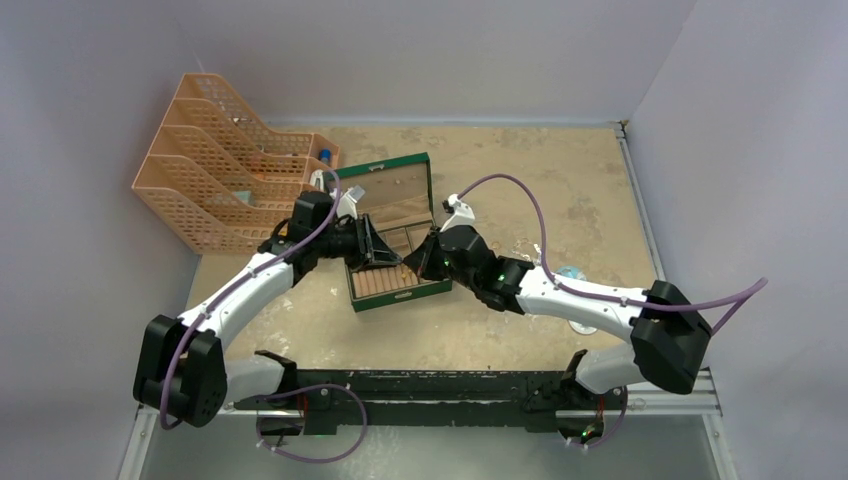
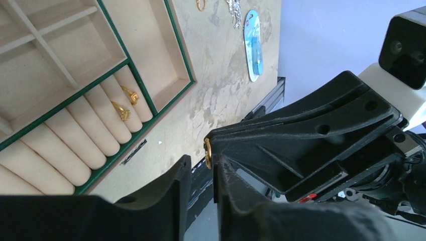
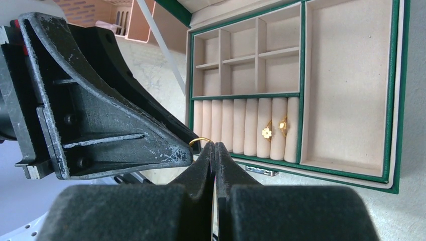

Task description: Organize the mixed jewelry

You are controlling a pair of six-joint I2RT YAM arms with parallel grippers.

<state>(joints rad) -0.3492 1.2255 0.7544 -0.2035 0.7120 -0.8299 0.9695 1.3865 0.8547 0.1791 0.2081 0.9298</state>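
My right gripper [image 3: 214, 145] is shut on a thin gold ring [image 3: 201, 140] that sticks out past its tips, held over the table just in front of the green jewelry box [image 1: 400, 295]. My left gripper [image 2: 202, 163] faces it tip to tip. The same ring [image 2: 207, 153] stands between the left fingers, close against one of them, with a gap to the other. Two gold rings [image 3: 266, 132] [image 3: 284, 125] sit in the box's roll slots. On the table beyond lie another gold ring [image 2: 201, 5] and a silvery tangle [image 2: 233, 12].
A light-blue oval packet [image 2: 253, 45] lies near the loose pieces on the right. The box lid stands open toward the back. An orange stepped file rack [image 1: 220, 160] fills the back left. Grey walls close in the table.
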